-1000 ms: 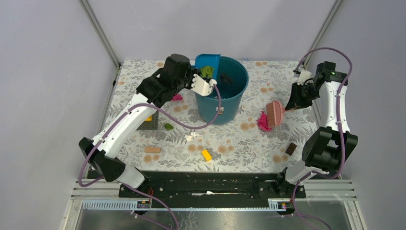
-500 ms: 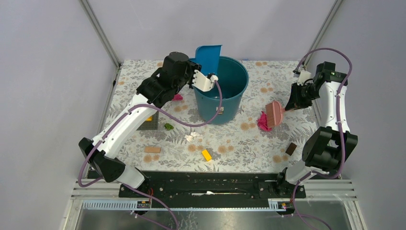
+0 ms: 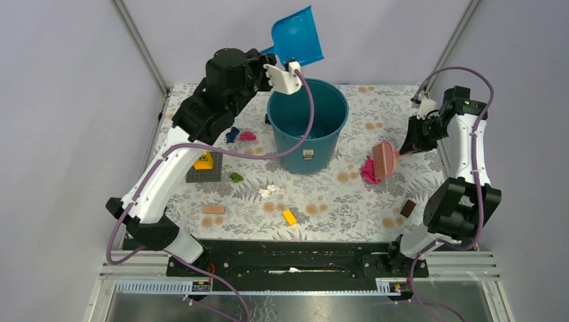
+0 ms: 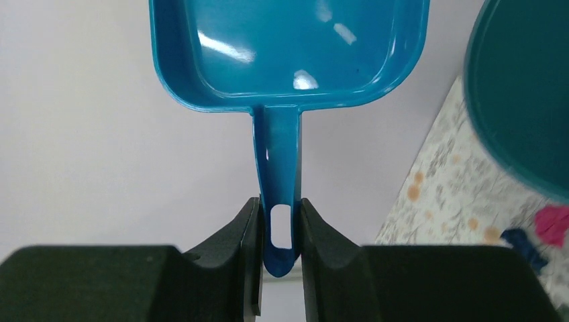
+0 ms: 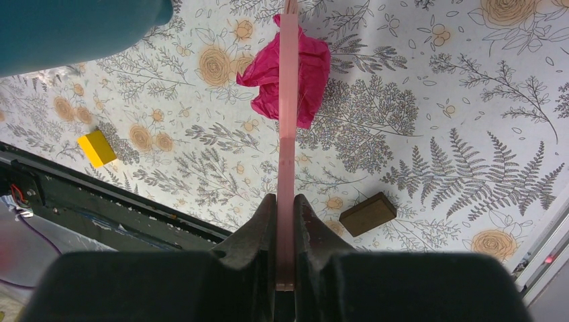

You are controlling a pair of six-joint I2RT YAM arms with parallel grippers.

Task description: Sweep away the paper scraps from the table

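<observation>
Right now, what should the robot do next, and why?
Probably lower the blue dustpan in the left hand to the table beside the magenta paper wad. It looks empty above the teal bucket, and the pink brush in the right hand sits by that wad.

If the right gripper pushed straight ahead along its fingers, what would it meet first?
Probably the magenta scrap at the far end of its brush, then the table; depth is unclear.

The blue dustpan (image 4: 288,54) is glossy smooth plastic. The pink scrap (image 5: 312,67) is crumpled paper. The tabletop (image 5: 436,80) looks matt, with a printed flower pattern.
</observation>
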